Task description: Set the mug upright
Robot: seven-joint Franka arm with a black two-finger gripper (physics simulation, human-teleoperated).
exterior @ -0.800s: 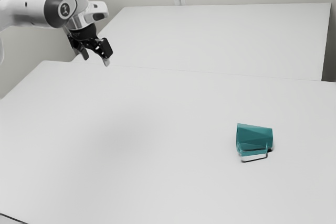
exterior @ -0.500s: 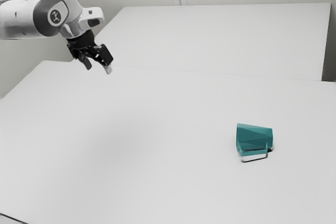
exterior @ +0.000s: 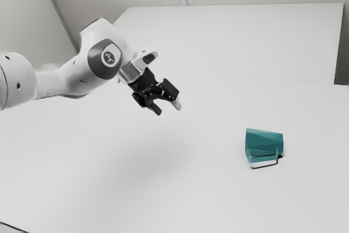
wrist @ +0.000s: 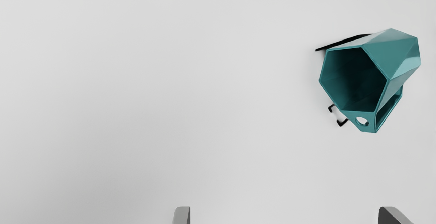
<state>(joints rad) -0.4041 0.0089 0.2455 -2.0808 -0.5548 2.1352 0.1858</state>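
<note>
My gripper [exterior: 168,108] hangs in the air above the table, tilted, well to the mug's side toward the exterior view's left. The teal faceted mug [exterior: 264,143] lies on its side, its handle toward the exterior view's near edge. From the hand, the mug [wrist: 391,57] shows its dark hollow mouth facing my side, with the angular handle beside it. At the bottom edge, the two fingertips of my gripper [wrist: 284,215] stand wide apart with nothing between them.
The white table [exterior: 136,189] spreads under the arm and the mug. Beyond its far edge is another pale flat surface [exterior: 229,36], with walls behind. A dark thin line crosses the exterior view's lower left corner.
My arm has swung out over the table toward the exterior view's right and lower, bringing the hand closer to the mug. The mug lies where it was.
</note>
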